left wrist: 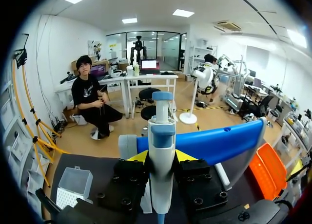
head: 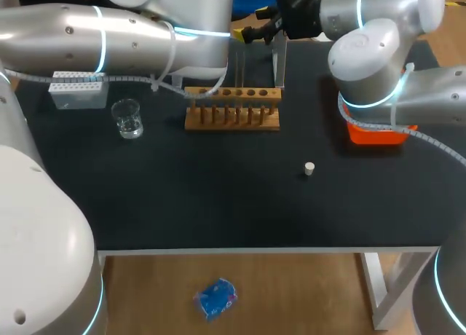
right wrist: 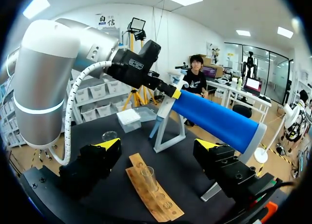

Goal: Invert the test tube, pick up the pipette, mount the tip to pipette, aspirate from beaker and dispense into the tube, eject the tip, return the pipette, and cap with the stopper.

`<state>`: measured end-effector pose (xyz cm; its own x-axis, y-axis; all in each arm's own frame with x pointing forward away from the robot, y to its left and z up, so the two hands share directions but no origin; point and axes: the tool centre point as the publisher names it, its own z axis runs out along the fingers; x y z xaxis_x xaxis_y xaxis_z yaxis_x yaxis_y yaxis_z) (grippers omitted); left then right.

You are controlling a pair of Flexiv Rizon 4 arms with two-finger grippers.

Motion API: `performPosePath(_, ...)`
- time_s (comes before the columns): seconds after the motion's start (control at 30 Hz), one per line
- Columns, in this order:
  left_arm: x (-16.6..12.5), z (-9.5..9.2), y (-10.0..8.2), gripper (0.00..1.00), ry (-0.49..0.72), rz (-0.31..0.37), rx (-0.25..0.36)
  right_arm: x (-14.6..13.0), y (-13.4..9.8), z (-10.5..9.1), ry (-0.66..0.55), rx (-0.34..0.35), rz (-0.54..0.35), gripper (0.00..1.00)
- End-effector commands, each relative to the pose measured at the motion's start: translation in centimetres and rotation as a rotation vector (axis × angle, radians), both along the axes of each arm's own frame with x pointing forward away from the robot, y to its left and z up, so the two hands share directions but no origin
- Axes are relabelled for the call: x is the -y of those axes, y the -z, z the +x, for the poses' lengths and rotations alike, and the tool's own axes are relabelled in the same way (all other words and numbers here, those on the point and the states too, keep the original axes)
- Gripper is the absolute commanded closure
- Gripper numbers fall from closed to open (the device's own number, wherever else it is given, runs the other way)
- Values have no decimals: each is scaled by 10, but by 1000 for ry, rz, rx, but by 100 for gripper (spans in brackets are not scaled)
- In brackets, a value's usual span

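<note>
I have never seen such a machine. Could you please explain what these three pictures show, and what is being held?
This is a robot with two arms at a black table. One picture looks down from above; the other two come from a camera on each wrist. On the table are a wooden rack with a test tube, a beaker, a tip box, a pipette stand, an orange bin and a small white stopper. The left gripper grips the pipette at its stand. The right gripper is open and holds nothing.
</note>
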<state>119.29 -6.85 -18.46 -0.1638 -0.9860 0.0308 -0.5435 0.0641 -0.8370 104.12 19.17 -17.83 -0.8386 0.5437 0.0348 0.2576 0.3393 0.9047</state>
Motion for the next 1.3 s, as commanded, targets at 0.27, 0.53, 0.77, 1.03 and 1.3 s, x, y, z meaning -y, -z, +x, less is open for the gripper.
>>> performPosePath(0.27,2,6,3,100,4,3,-13,1,0,0,-3,-1,1,0)
performPosePath(0.53,2,6,7,100,3,1,-22,1,0,0,-3,-1,1,0)
performPosePath(0.77,3,5,12,100,2,-2,-32,1,0,0,-3,-1,1,0)
performPosePath(1.03,4,1,16,100,-2,-9,-42,1,0,0,-3,-1,1,0)
performPosePath(1.3,3,-2,20,100,-8,-12,-51,1,0,0,-3,-1,1,0)
